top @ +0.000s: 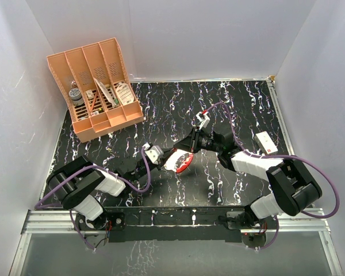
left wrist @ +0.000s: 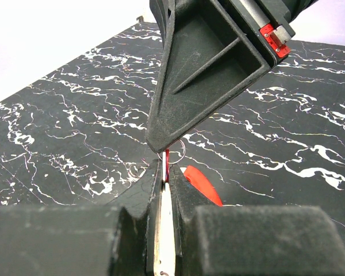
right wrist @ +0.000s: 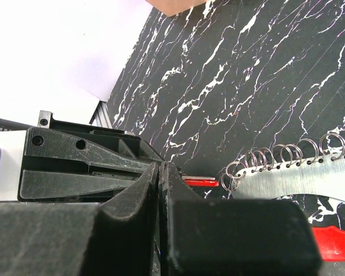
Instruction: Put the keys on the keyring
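Left gripper (left wrist: 165, 188): raised, reaching right, clenched on key (left wrist: 166, 163).
Right gripper (right wrist: 160, 172): reaching left, jaws pressed together.
Key: long axis in line with left gripper, red head pointing right.

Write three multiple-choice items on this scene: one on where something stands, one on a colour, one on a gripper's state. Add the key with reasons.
1. Where does the orange organizer stand?
A) at the far left corner of the table
B) at its near right corner
C) at its centre

2. What colour are the cables on the arms?
A) yellow
B) purple
C) green

3. How is the left gripper?
A) wide open and empty
B) out of every view
C) shut on the key

Key:
1 A: the top view shows it against the far left walls.
2 B: every cable looping off the arms is purple.
3 C: the left wrist view shows its fingers pinching the key.
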Available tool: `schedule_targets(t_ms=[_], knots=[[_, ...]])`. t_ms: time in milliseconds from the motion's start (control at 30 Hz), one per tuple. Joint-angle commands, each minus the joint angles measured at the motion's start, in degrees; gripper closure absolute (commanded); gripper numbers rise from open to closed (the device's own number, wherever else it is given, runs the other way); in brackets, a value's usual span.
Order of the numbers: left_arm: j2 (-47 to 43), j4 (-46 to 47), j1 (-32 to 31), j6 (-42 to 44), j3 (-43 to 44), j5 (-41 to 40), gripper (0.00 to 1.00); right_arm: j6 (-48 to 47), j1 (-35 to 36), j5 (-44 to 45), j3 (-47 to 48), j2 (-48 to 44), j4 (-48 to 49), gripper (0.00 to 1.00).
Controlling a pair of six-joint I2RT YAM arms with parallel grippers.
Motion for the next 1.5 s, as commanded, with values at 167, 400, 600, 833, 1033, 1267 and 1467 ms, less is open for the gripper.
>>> schedule_targets(t_ms=[167,400,600,833,1033,1267,1467], knots=[[-3.0,1.0,0.1,-1.7,2.8,-0.2,0.86,2.3,0.1,0.4,-0.6,-0.5,9.2,1.00],[-1.8,1.7,0.1,-3.8,4.4,1.4,0.68,3.6,0.1,1.2,-1.9,0.2,16.3,1.00],[-0.6,2.1,0.1,-4.5,5.1,2.1,0.68,4.3,0.2,1.6,-2.7,0.4,18.9,1.00],[-0.7,1.4,0.1,-5.1,4.9,1.6,0.69,2.0,0.1,4.1,-3.9,-1.7,18.5,1.00],[-0.9,1.5,0.1,-5.7,4.0,2.0,0.69,-4.4,0.1,8.8,-5.1,-6.8,12.5,1.00],[-0.5,4.5,0.0,-7.5,1.7,1.5,0.69,-12.0,0.1,14.8,-5.7,-13.4,3.7,1.00],[-4.7,-1.9,0.0,-6.8,1.0,-2.4,0.69,-14.5,0.1,20.1,-7.3,-19.7,-5.4,1.00]])
